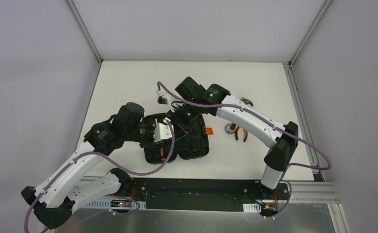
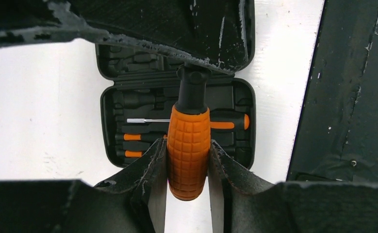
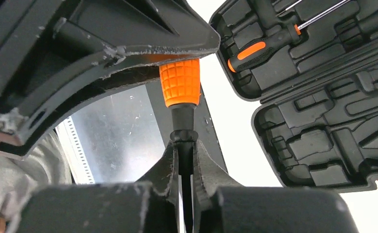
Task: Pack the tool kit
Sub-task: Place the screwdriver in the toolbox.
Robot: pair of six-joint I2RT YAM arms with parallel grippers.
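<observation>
The tool kit case [image 1: 196, 145] lies open and flat on the white table [image 1: 128, 82], a little left of the middle. Both black halves show moulded slots, and a small orange latch [image 1: 208, 130] sits on the right-hand edge. Above the far left part of the case the two arms meet on one tool, a driver handle [image 2: 189, 124] with a gridded orange grip and a black neck. The left gripper [image 2: 188, 145] is clamped across the orange grip, one finger on each side. The right gripper [image 3: 185, 143] is closed on the black neck at the other end. Below the handle a screwdriver [image 2: 228, 124] lies in its slot in the case.

On the bare table to the right of the case lie the orange-handled pliers [image 1: 240, 134], with a small round metal item [image 1: 230, 127] close against them; whether they touch I cannot tell. The tabletop is matt white with faint scuffs. Pale grey walls [image 1: 31, 73] close it in on the left, far and right sides, and aluminium frame posts [image 1: 85, 29] rise from the far corners. Along the near edge a black rail [image 1: 201, 191] carries both arm bases, with a sheet of bare metal [image 1: 201, 221] nearer than that. Purple cables [image 1: 138, 173] loop along both arms.
</observation>
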